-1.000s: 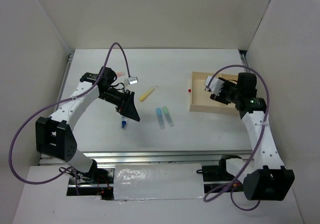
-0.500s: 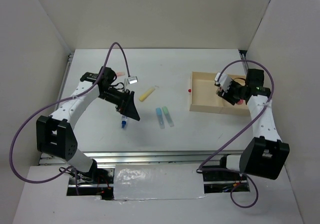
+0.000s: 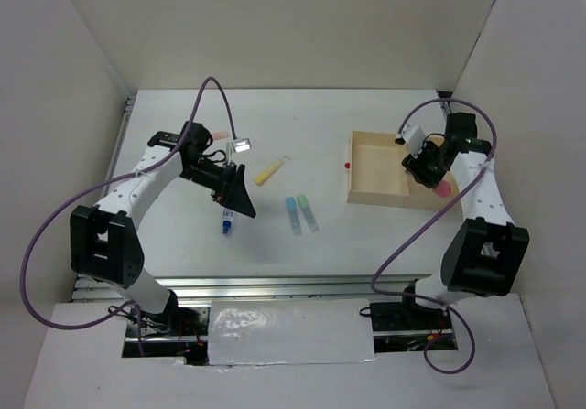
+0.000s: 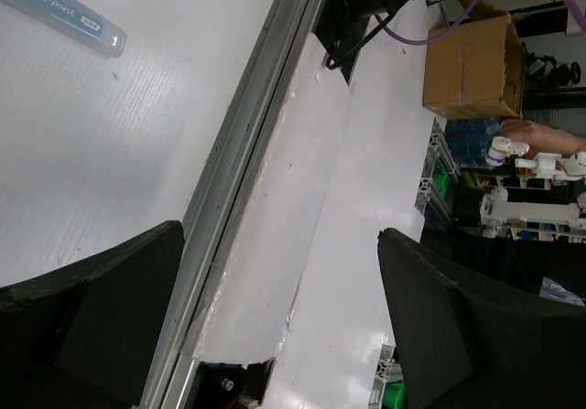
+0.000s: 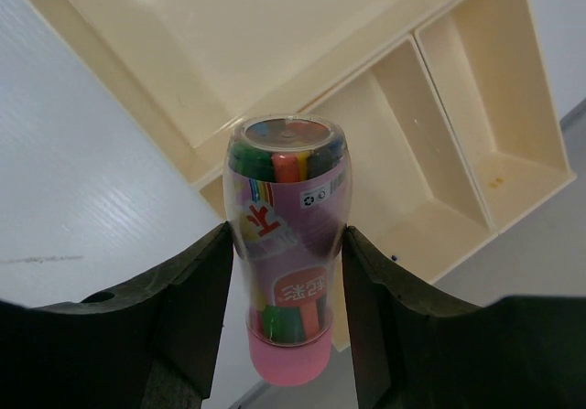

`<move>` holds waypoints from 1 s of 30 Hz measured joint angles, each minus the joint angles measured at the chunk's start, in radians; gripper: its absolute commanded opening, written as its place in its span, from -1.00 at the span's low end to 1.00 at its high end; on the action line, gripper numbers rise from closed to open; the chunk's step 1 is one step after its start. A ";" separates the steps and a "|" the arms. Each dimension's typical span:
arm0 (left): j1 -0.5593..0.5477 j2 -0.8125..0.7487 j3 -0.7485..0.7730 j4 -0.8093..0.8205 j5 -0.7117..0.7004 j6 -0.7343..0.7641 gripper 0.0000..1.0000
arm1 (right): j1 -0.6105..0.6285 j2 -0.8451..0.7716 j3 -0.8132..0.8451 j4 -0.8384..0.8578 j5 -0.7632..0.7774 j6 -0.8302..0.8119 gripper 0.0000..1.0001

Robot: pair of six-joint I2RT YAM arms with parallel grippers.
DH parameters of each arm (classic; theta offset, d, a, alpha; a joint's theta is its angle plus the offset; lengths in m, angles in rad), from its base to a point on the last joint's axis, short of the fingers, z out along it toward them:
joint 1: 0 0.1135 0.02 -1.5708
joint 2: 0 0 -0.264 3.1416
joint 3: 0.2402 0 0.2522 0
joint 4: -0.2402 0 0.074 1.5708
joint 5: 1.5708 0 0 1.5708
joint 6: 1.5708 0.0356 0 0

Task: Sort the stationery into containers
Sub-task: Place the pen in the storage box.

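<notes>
My right gripper [image 3: 428, 166] is shut on a clear tube with a pink cap [image 5: 286, 244], full of coloured sticks, and holds it over the right end of the pale wooden tray [image 3: 375, 166]. In the right wrist view the tray [image 5: 256, 25] shows one large and two smaller compartments below the tube. A yellow stick [image 3: 268, 171], a light blue stick [image 3: 293, 210] and a light green stick [image 3: 309, 210] lie mid-table. A blue-and-white stick [image 3: 226, 224] lies just below my left gripper [image 3: 240, 203]. That gripper [image 4: 275, 327] is open with nothing in it.
A tiny red dot [image 3: 347, 165] sits just left of the tray. An orange stick end [image 3: 221, 134] peeks out behind the left arm. White walls close in the table on three sides. A metal rail [image 4: 238, 171] runs along the near edge.
My right arm has shifted a little to the right and down, lowering the tube toward its right end. The left arm has barely moved.
</notes>
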State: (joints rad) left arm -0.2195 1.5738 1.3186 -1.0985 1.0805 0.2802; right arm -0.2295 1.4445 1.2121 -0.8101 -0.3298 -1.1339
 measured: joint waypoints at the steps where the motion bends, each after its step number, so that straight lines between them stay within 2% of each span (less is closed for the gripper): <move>1: 0.000 0.005 0.000 0.000 0.000 0.000 0.99 | 0.000 0.020 0.019 -0.010 0.016 0.018 -1.00; 8: 0.001 0.018 -0.001 0.011 -0.007 -0.021 0.99 | -0.003 0.103 0.071 0.012 0.084 0.127 -1.00; 14: 0.015 -0.027 -0.061 0.098 -0.052 -0.091 0.99 | 0.024 0.132 0.070 0.057 0.161 0.185 -1.00; 25: 0.077 -0.151 -0.164 0.264 -0.154 -0.204 0.98 | 0.067 0.208 -0.014 0.216 0.296 0.239 -0.97; 26: 0.082 -0.160 -0.175 0.270 -0.164 -0.210 0.99 | 0.071 0.215 -0.018 0.225 0.312 0.246 -0.92; 27: 0.087 -0.167 -0.182 0.277 -0.172 -0.213 0.98 | 0.073 0.223 -0.019 0.231 0.325 0.252 -0.78; 28: 0.090 -0.174 -0.190 0.287 -0.182 -0.218 0.98 | 0.075 0.230 -0.019 0.235 0.332 0.255 -0.38; 30: 0.096 -0.182 -0.202 0.304 -0.201 -0.231 0.99 | 0.075 0.246 -0.019 0.246 0.343 0.264 -0.17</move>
State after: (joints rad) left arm -0.1234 1.3918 1.1168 -0.7940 0.8799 0.0494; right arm -0.1547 1.6901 1.1927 -0.5640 0.0128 -0.8696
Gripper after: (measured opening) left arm 0.993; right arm 0.530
